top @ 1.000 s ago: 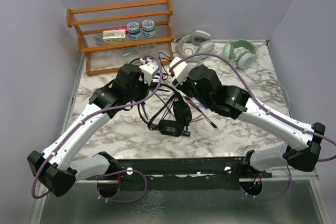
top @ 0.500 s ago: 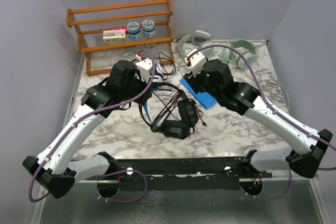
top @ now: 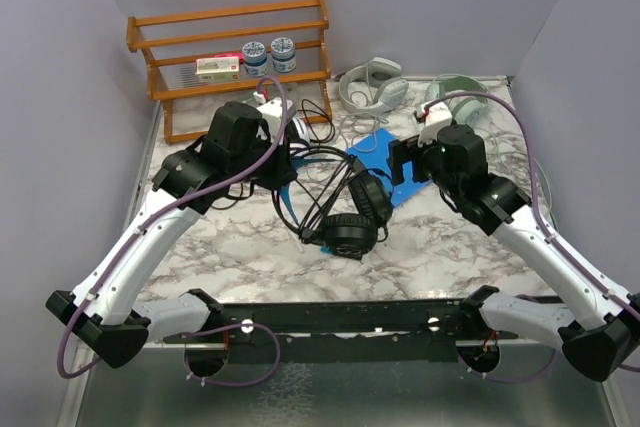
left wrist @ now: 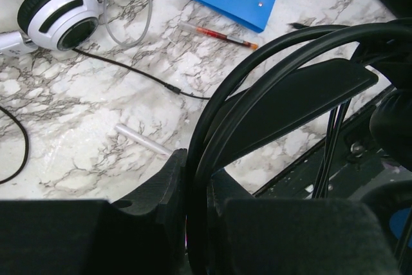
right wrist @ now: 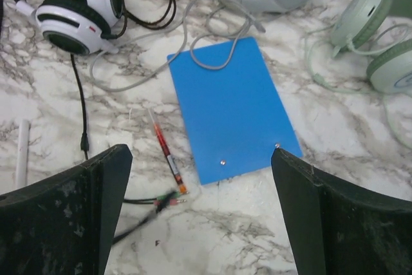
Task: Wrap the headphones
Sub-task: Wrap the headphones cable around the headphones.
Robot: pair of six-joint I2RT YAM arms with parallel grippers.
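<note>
The left jaws are clenched on the headband of the black headphones [top: 350,235], which now sit right of centre. The right jaws, spread and empty, have swung back toward 2 o'clock over the blue folder [right wrist: 228,107]. The cable [top: 318,197] is already looped around the black headphones, with only its end loose. Open surface [top: 250,247] lies toward 6; the rack [top: 228,13] and pale headphones [top: 372,82] crowd 11 to 1.

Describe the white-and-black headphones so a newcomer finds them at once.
Find the orange wooden rack at the far left. Directly in front of it lie the white-and-black over-ear headphones. Only this pair has glossy white cups with black pads.
</note>
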